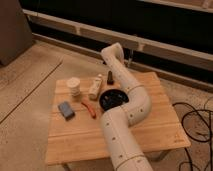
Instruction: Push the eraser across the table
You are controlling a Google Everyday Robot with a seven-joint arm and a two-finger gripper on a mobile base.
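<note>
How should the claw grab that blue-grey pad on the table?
From straight above, pinching across its two long edges, the narrower way. The blue-grey pad lies flat on the table, so only its thin sides offer a hold. The claw is over the table's far side, just beyond the black bowl.
</note>
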